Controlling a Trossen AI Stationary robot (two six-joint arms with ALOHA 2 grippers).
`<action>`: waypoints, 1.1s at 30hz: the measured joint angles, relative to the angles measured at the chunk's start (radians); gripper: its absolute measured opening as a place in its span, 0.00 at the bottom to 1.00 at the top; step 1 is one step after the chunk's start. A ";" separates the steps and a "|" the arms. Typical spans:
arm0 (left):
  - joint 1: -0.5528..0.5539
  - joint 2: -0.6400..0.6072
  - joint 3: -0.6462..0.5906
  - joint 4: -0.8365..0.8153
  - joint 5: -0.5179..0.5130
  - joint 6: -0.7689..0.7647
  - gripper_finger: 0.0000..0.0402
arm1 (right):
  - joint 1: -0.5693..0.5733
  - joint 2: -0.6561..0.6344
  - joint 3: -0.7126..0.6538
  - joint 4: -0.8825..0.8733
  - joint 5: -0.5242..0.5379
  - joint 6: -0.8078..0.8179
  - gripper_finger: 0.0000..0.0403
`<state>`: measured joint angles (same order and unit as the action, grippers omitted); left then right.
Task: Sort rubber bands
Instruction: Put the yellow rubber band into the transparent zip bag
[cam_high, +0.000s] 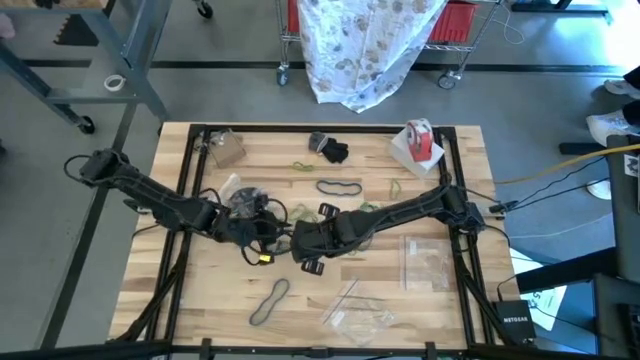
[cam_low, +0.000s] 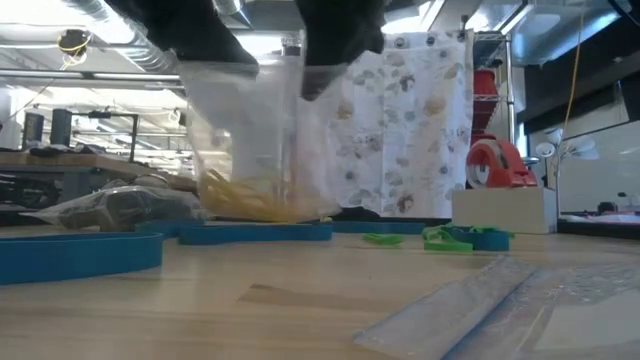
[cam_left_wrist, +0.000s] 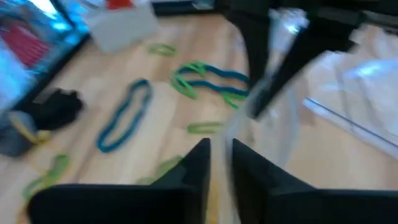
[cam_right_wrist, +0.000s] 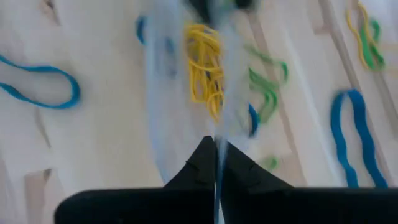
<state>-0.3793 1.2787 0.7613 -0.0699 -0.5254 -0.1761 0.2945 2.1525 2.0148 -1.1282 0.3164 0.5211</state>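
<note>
Here, much is blurred or cut off. In the low view both arms leave the top edge, so only dark shapes show above a clear plastic bag (cam_low: 250, 140) hanging between them, with yellow rubber bands (cam_low: 250, 200) bunched at its bottom. From above, the two pincers meet at the middle of the wooden table (cam_high: 180, 300) and the bag is hard to make out among the dark links.

The right pincer (cam_right_wrist: 216, 155) has its fingers pressed together on the bag's thin edge; the yellow bands (cam_right_wrist: 205, 59) hang just beyond its tips, inside the film. The left pincer (cam_left_wrist: 221, 155) shows a narrow gap between its fingers, with the blurred bag film near them; whether it pinches the film cannot be told.

Loose on the wood beyond the left pincer lie blue bands (cam_left_wrist: 124, 115) and green bands (cam_left_wrist: 193, 78), close together, some overlapping. A blue loop (cam_right_wrist: 351, 134) lies beside the right pincer. Farther from both pincers, a red-and-white tape roll (cam_high: 420, 140) stands near the table's far edge, and more clear bags (cam_high: 425, 262) lie flat on the near side.

Behind the table hangs a patterned curtain (cam_low: 410, 120), beside wire shelving.
</note>
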 joint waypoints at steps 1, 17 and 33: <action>0.004 -0.005 0.019 -0.039 0.044 0.000 0.19 | 0.003 0.000 0.000 -0.025 0.006 0.022 0.01; 0.270 -0.106 0.180 -0.492 0.183 0.090 0.39 | 0.116 -0.004 -0.002 -0.294 0.094 0.310 0.00; 0.838 0.342 0.179 -0.281 0.550 0.499 0.36 | 0.178 -0.005 -0.002 -0.284 0.111 0.444 0.00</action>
<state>0.4592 1.6209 0.9405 -0.3505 0.0248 0.3225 0.4721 2.1479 2.0132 -1.4121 0.4274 0.9651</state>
